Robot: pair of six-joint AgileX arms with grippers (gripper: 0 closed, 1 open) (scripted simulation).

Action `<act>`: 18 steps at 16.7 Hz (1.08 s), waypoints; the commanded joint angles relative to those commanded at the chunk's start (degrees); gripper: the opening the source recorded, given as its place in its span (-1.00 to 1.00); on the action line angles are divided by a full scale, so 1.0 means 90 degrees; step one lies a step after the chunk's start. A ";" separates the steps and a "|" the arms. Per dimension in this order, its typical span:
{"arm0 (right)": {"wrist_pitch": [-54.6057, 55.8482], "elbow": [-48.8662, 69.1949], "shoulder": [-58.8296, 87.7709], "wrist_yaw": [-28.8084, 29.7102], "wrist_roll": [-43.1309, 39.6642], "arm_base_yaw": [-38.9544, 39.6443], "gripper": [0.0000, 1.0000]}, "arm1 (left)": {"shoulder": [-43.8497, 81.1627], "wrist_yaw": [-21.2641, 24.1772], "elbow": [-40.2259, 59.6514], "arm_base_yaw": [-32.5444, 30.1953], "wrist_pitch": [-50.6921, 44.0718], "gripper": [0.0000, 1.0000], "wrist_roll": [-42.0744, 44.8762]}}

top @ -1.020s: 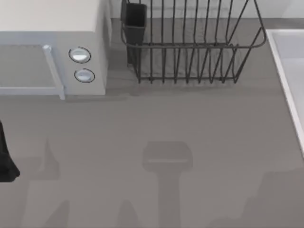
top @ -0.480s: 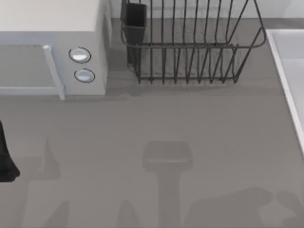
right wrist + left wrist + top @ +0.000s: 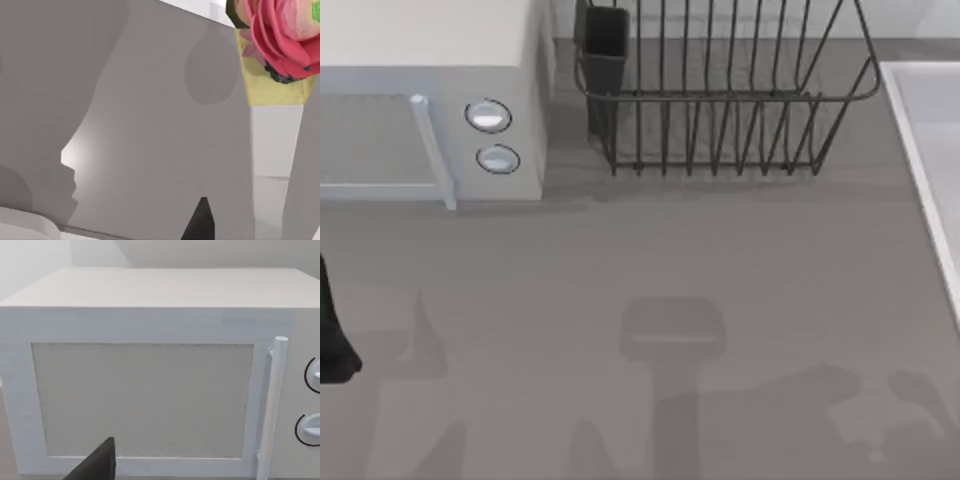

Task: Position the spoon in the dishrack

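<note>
1. We see the grey bench (image 3: pixel 720 260) carrying a large white box with two round knobs (image 3: pixel 470 100) at its far left corner.
2. The dark wire dishrack (image 3: pixel 720 110) stands at the far edge, beside that box, with its dark rectangular cup (image 3: pixel 605 40) at the near-box corner.
3. Our left arm (image 3: pixel 332 330) sits parked at the left edge.
4. A pink flower in a yellow pot (image 3: pixel 280 45) appears in the right wrist view.
5. The spoon we cannot locate, nor can we tell either gripper's grip state; moving blind risks striking the rack bars.

a boxy white microwave with two round knobs (image 3: pixel 492 135) and a vertical bar handle sits at the grey table's (image 3: pixel 650 260) far left; a pink flower in a yellow pot (image 3: pixel 280 45) stands elsewhere.
</note>
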 joint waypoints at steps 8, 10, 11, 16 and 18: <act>0.3760 0.0332 0.0421 0.2683 0.1813 0.3776 -1.00 | 0.0000 0.0000 0.0000 0.0000 0.0000 1.00 0.0000; 0.4965 0.0369 0.0479 0.3475 0.2390 0.4927 -1.00 | 0.0000 0.0000 0.0000 0.0000 0.0000 1.00 0.0000; 0.5563 0.0383 0.0490 0.3867 0.2678 0.5489 -1.00 | 0.0000 0.0000 0.0000 0.0000 0.0000 1.00 0.0000; 0.8040 0.0419 0.0398 0.5582 0.3925 0.7810 -1.00 | 0.0000 0.0000 0.0000 0.0000 0.0000 1.00 0.0000; 0.8609 0.0420 0.0340 0.6047 0.4253 0.8367 -1.00 | 0.0000 0.0000 0.0000 0.0000 0.0000 1.00 0.0000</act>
